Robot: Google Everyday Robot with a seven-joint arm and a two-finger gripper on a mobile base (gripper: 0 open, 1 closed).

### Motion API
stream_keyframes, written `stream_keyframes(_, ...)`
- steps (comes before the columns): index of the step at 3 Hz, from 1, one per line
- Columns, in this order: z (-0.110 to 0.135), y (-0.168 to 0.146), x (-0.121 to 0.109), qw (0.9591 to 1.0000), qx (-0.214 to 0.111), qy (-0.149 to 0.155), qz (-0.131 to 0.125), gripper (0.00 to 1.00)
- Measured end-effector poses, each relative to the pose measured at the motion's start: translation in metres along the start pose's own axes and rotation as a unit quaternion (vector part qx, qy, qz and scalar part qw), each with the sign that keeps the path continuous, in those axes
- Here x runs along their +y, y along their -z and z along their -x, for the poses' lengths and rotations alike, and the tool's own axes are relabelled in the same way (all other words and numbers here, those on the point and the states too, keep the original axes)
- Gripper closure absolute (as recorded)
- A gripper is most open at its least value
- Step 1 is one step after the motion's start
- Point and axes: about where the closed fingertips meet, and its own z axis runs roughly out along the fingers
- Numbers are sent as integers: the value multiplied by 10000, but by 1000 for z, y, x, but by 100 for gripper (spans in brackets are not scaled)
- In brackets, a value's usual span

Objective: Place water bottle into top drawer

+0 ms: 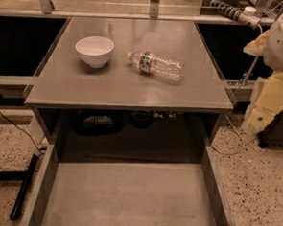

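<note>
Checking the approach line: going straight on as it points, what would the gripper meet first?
Probably the speckled floor beside the top drawer: the gripper hangs right of the table, seemingly pointing down, away from the water bottle. Depth is unclear.

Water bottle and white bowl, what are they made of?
Water bottle: likely thin clear plastic; it looks see-through, ribbed and shiny. White bowl: probably glazed ceramic, maybe hard plastic; it looks smooth and glossy. The gripper is off the right edge of the table, away from both.
</note>
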Motion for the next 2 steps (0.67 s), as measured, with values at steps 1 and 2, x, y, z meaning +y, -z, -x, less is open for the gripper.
stream_keyframes(1,25,3,-18,9991,-141,317,-225,0)
stream_keyframes(2,46,3,-44,9963,-518,547,-407,0)
